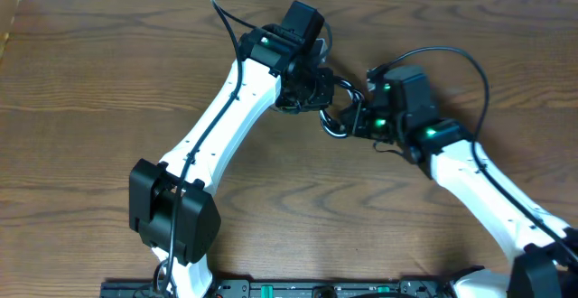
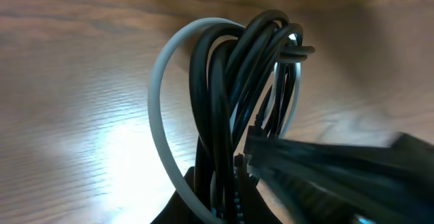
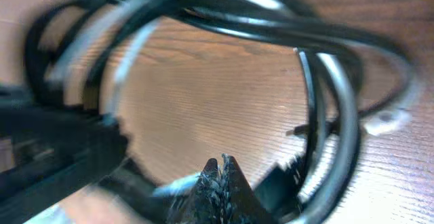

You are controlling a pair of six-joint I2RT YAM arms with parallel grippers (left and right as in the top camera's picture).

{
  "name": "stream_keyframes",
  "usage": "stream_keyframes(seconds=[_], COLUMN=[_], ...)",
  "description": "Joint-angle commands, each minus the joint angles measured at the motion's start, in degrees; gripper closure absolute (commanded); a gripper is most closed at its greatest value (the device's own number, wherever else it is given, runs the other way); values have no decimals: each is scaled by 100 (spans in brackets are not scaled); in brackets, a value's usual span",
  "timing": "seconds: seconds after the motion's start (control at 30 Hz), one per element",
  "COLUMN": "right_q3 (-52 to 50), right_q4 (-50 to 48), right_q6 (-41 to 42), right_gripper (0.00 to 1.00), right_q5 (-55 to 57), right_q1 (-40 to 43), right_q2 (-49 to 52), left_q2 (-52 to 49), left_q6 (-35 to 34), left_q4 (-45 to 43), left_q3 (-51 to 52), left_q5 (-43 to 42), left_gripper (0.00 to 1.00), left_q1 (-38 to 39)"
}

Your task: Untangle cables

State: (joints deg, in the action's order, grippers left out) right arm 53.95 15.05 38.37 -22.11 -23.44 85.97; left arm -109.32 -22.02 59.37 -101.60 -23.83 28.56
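The left end effector [image 2: 220, 193] is clamped on the coiled black and white cables [image 2: 217, 88], which are held between both arms over the wooden counter [image 2: 74, 81]. The right end effector [image 3: 218, 176] is pressed together at the coil; whether a strand is pinched cannot be told.

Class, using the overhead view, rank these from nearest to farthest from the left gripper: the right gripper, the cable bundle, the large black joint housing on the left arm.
1. Cable bundle, right at the jaws of the left gripper.
2. Right gripper, on the other side of the bundle, toward the right arm.
3. Black joint housing, far back down the left arm, near the table's front.
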Motion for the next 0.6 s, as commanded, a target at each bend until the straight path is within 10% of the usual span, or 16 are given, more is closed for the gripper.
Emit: stream_keyframes(seconds=[0.0,0.4,0.57], right_q3=[68,70,83], right_q4=[22,195,83], right_q6=[105,76,-17], right_gripper=[99,97,76], right_q5=[815,599,-420], right_q1=[-105,533,813], right_q2=[332,234,-262], left_q2=[-9,15,13], left_q6=[127,343,778], left_q4=[-52,-101,-133], left_q3=[13,11,13], left_q5=[-776,-1390,-1388], left_gripper=[92,93,93], left_q1=[-13,-389,-437])
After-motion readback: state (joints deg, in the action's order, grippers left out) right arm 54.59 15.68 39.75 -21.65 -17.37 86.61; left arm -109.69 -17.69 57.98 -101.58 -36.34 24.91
